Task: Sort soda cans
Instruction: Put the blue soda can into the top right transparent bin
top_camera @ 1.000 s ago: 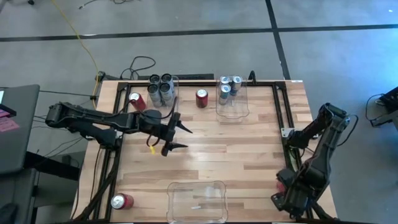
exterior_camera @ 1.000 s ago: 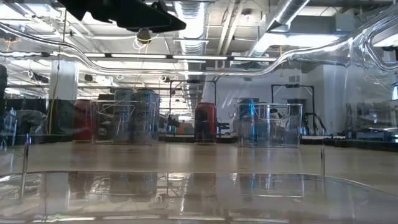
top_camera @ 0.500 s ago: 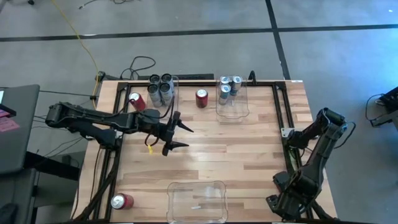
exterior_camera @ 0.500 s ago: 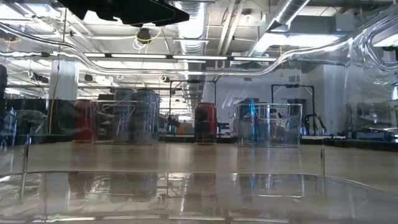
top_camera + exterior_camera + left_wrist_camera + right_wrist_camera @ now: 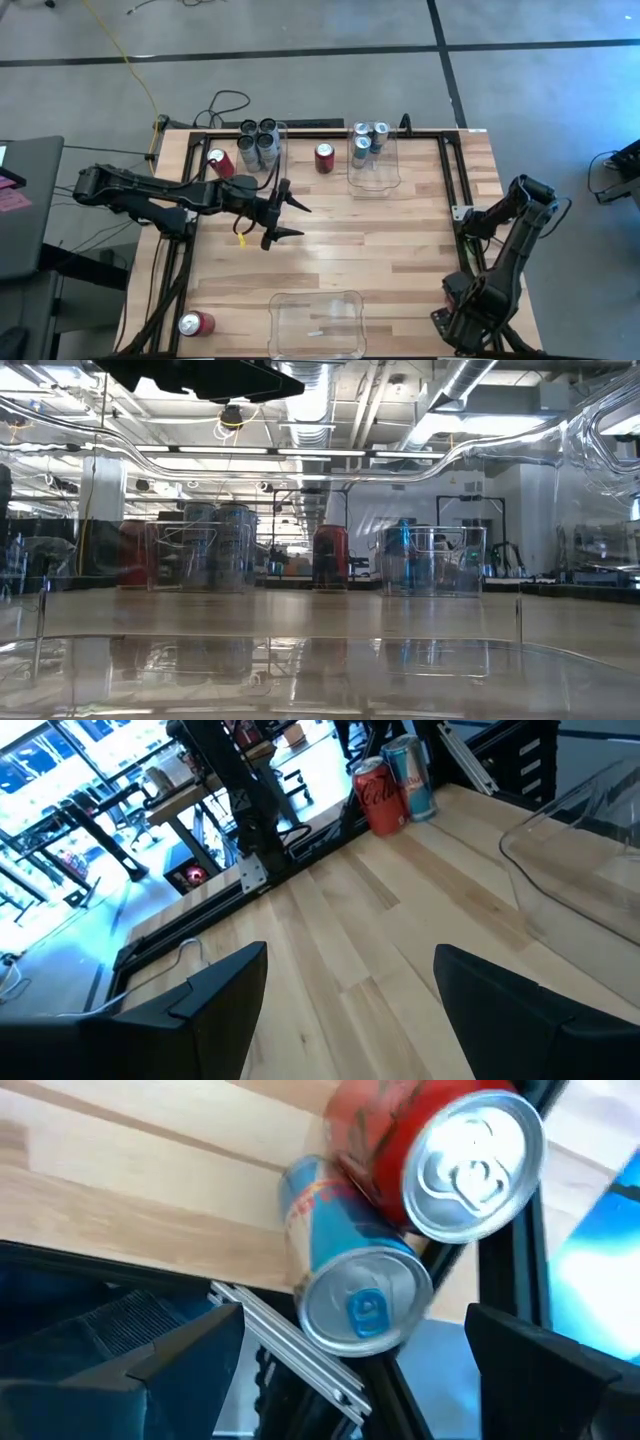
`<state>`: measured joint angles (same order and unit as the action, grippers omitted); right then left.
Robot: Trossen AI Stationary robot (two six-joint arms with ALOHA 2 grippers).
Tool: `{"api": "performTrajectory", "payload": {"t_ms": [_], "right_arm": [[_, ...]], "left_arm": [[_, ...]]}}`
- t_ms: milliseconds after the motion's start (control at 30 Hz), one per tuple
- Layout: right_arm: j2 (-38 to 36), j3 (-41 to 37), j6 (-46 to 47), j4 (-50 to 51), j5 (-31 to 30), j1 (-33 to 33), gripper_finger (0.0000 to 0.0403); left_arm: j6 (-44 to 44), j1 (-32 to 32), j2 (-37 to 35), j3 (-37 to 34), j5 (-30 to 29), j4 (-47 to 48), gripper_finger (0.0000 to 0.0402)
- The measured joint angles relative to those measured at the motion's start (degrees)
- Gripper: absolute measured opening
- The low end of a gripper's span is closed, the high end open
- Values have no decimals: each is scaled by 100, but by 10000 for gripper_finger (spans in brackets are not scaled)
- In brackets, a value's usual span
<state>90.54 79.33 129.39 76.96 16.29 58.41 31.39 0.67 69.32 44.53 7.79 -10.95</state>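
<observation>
Dark grey cans stand in the far-left clear bin, and silver-blue cans stand in the far-middle bin. One red can stands between those bins. Another is beside the left bin, and a third stands at the near-left corner. A red can and a silver-blue can stand together at the near-right edge, also seen as the pair of cans. My right gripper hangs open above them, fingers either side of the blue can. My left gripper hovers open over mid-table.
An empty clear bin sits at the near middle edge. A black metal frame runs around the table's sides and passes close by the near-right cans. Bare wood lies between the bins.
My right arm has shifted slightly near the table's near-right corner, staying over the two cans there. My left gripper has stayed in place. No can has moved.
</observation>
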Motion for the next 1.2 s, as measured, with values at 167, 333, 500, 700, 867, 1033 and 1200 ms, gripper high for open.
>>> {"api": "performTrajectory", "payload": {"t_ms": [167,333,500,700,867,1033,1200], "right_arm": [[32,-150,19,-175,-80,29,400],[37,-393,23,-506,-76,57,400],[37,-526,63,-557,7,103,400],[35,-570,157,-729,35,177,390],[35,-570,216,-718,113,170,354],[35,-570,262,-740,209,149,293],[33,-568,288,-859,240,27,234]], "left_arm": [[-20,0,0,0,0,5,284],[-48,0,0,0,0,5,284],[-38,0,0,0,0,-1,284],[-43,0,0,0,0,-5,284],[-47,0,0,0,0,-8,284],[-51,0,0,0,-16,-8,284],[-54,-7,0,0,-87,-5,284]]}}
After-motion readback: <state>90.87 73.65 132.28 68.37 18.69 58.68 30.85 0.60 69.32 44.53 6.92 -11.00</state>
